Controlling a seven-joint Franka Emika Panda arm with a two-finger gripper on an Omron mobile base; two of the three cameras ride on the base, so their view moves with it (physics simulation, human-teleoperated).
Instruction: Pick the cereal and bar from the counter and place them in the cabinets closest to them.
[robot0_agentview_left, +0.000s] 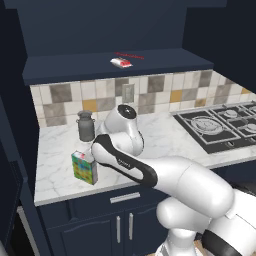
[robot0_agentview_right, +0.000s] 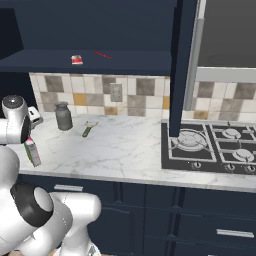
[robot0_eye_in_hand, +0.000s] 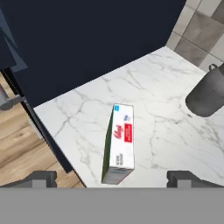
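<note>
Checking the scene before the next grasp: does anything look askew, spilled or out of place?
Nothing spilled or damaged. The cereal stands upright near the counter's front edge, the jug is upright behind it, and the bar lies flat on the cabinet shelf.

From the left base view, your arm covers the gripper and the right edge of the cereal box (robot0_agentview_left: 83, 169), so you cannot see how the jaws stand. In the hand view only the two fingertips (robot0_eye_in_hand: 38, 179) show, cut by the bottom. The jug (robot0_eye_in_hand: 209, 94) runs off that view's right edge. The bar (robot0_agentview_right: 77, 60) on the shelf is too small to read its wrapper. The stove (robot0_agentview_left: 225, 125) is cut by the right edge.
</note>
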